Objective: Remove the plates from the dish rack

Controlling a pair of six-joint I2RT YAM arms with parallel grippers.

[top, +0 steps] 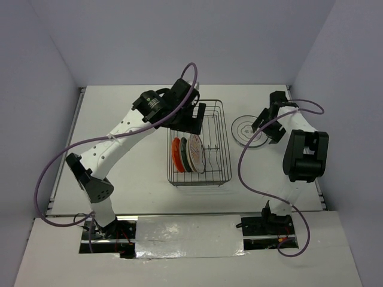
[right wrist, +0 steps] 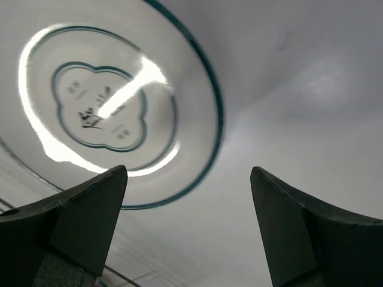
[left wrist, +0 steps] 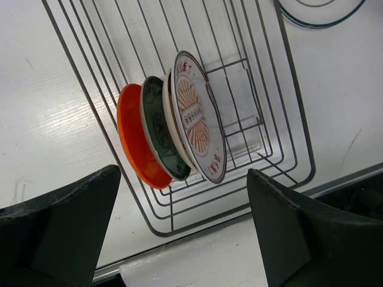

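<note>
The dark wire dish rack (top: 219,143) stands mid-table. Several plates stand on edge in its left part: an orange-red one (left wrist: 136,143), a dark one (left wrist: 157,131), a cream one behind it and a white plate with an orange-patterned centre (left wrist: 197,119). My left gripper (top: 187,121) is open and empty above the rack's far left side; in its wrist view (left wrist: 185,230) the plates lie ahead of the jaws. A white plate with grey-green rings (top: 248,130) lies flat on the table right of the rack. My right gripper (top: 267,127) is open and empty just over its right edge (right wrist: 119,113).
White walls close the table at the back and sides. The rack's right half (left wrist: 239,89) holds only prong dividers. A metal rail (top: 179,230) runs along the near edge between the arm bases.
</note>
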